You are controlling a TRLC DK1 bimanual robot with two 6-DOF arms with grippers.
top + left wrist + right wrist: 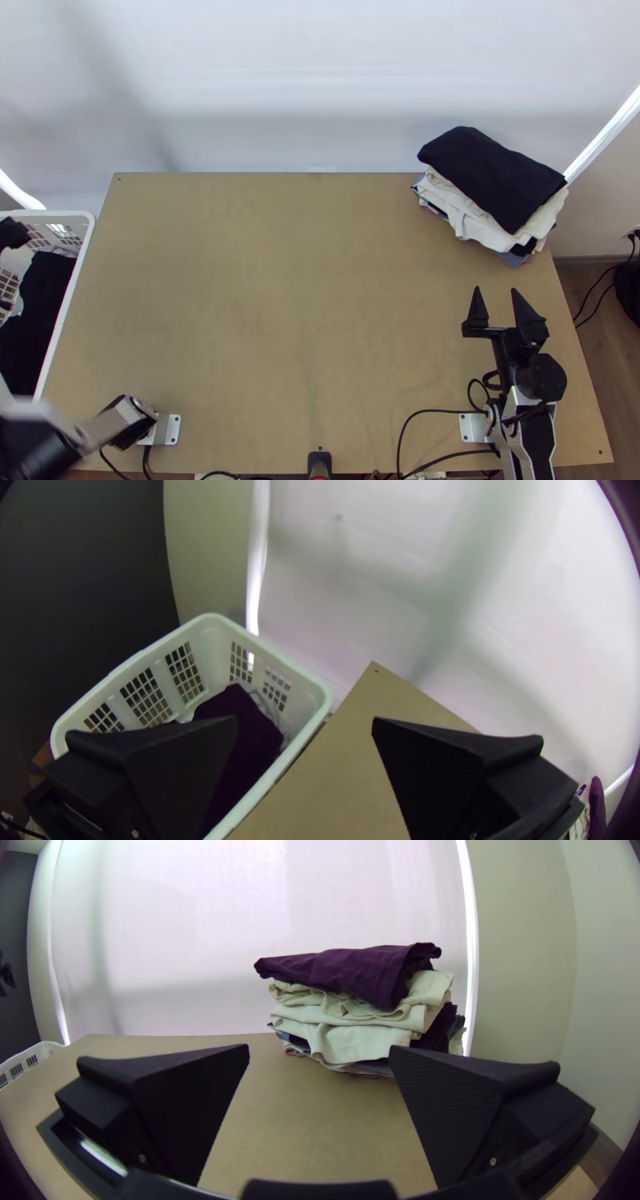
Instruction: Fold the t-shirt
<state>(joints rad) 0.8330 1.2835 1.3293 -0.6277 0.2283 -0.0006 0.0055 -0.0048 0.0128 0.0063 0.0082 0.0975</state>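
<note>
White basket [217,643], tan tabletop [304,304], dark top garment [492,172].

Counting one table [280,280], one white basket [70,214], one stack of folded clothes [490,178], two arms [547,378] and two grippers [496,290].

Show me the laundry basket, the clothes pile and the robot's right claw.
Laundry basket [303,705], left wrist view: inner wall.
Clothes pile [492,174], top view: dark uppermost garment.
Right gripper [496,288], top view: midway between its fingertips.

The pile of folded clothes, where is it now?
In the top view, the pile is at the far right corner of the table, beyond the right tool.
</note>
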